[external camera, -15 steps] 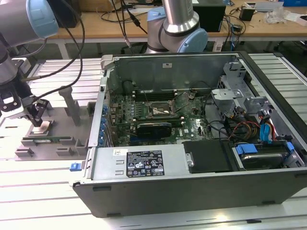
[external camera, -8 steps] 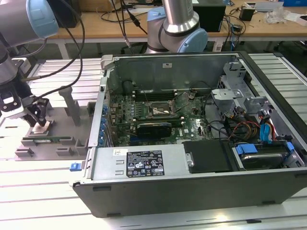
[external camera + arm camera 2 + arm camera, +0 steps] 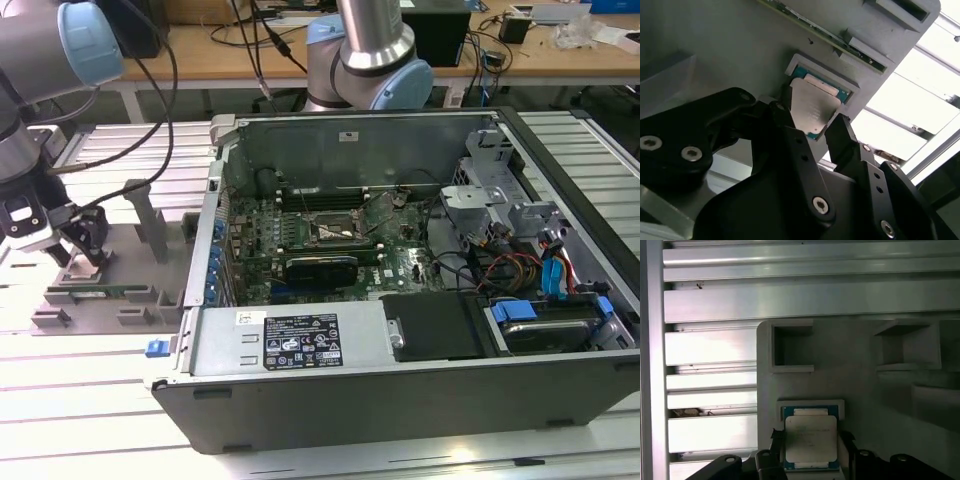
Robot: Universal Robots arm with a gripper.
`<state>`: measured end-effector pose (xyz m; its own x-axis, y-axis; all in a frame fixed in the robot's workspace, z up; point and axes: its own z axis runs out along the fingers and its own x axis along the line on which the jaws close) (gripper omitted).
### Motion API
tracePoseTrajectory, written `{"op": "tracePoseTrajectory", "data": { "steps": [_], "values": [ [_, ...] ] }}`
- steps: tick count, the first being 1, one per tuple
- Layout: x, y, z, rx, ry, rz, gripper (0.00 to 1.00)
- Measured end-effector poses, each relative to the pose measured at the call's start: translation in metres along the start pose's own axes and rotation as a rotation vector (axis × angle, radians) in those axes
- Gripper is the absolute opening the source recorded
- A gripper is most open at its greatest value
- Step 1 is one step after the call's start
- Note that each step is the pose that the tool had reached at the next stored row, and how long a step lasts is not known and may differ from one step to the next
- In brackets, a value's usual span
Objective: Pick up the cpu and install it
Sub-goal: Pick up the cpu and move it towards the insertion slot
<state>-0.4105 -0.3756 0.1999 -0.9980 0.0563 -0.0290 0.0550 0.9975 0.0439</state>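
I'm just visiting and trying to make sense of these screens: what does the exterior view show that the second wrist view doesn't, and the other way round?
The exterior view takes in the open computer case with its socket frame, off to the exterior view's right of the gripper. The second wrist view brings the cpu up close, lying in a recess of the grey holder, with the gripper right at it. Both show the gripper and the holder.

cpu (image 3: 810, 439): silver-grey top, teal-green rim. claw (image 3: 809, 116): matte black. holder block (image 3: 860, 390): plain grey. table (image 3: 710, 347): ribbed silver slats.
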Motion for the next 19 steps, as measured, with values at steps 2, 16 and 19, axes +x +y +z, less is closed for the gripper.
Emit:
{"op": "tracePoseTrajectory", "data": {
  "steps": [2, 16, 19],
  "values": [
    [0.0001, 0.0001, 0.0026, 0.0001, 0.0001, 0.0, 0.54],
    [-0.0017, 0.0015, 0.013, 0.0018, 0.0024, -0.056, 0.62],
    [-0.0022, 0.0015, 0.0132, -0.0027, 0.0049, -0.056, 0.62]
  ]
}}
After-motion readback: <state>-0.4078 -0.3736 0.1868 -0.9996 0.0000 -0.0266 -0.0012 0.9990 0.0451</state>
